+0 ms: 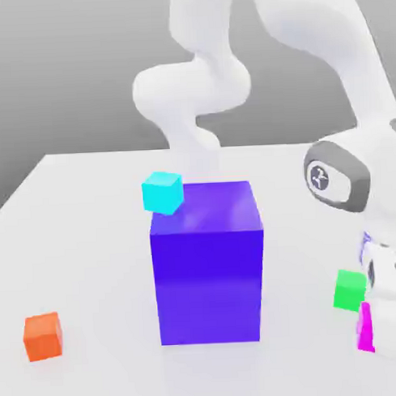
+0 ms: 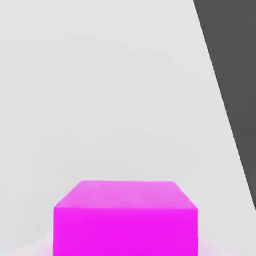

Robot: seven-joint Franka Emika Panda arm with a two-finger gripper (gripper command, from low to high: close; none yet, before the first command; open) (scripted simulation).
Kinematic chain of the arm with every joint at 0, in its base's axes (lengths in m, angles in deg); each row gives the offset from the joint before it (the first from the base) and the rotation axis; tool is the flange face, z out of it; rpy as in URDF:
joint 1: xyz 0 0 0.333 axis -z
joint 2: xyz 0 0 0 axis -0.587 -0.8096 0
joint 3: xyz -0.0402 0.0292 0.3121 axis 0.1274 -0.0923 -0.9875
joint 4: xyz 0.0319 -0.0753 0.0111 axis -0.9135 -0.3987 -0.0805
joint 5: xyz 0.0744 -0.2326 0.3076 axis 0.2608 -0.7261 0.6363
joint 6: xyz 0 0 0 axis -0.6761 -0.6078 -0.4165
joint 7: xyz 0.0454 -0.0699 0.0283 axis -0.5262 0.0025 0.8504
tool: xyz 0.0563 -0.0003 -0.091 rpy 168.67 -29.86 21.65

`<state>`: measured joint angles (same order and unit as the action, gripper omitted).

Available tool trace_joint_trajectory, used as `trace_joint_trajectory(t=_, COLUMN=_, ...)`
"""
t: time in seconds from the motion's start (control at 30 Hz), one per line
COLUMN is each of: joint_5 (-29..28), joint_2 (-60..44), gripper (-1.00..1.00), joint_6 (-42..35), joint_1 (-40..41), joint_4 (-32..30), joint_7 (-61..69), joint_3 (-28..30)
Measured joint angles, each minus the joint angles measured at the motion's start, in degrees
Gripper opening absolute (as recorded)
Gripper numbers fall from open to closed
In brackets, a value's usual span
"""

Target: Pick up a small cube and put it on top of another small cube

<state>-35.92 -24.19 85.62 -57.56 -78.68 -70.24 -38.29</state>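
The small magenta cube point(image 1: 365, 328) rests on the white table at the exterior view's lower right, mostly covered by my hand. In the hand view the magenta cube point(image 2: 125, 220) looms very close, directly under the hand. My gripper point(image 1: 382, 324) is down over it and shut on it. The small green cube point(image 1: 349, 289) stands on the table just behind the magenta one, touching or nearly touching the hand.
A big blue-violet block point(image 1: 207, 262) stands in the middle of the table point(image 1: 89, 238), with a cyan cube point(image 1: 162, 192) on top of it, at the left edge. An orange cube point(image 1: 43, 336) lies at the front left. The table's edge point(image 2: 220, 90) runs close to the magenta cube.
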Motion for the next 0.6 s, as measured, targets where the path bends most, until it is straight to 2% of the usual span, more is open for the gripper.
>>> trace_joint_trajectory(t=0.13, joint_5=-2.2, joint_2=4.1, gripper=-1.00, joint_6=-0.2, joint_1=0.5, joint_4=-3.7, joint_7=9.5, joint_3=-2.5)
trace_joint_trajectory(t=0.3, joint_5=-1.7, joint_2=9.0, gripper=-1.00, joint_6=-0.1, joint_1=0.7, joint_4=-8.3, joint_7=23.8, joint_3=-5.5)
trace_joint_trajectory(t=0.6, joint_5=6.9, joint_2=17.1, gripper=-1.00, joint_6=0.4, joint_1=-5.2, joint_4=-16.9, joint_7=55.0, joint_3=-6.7)
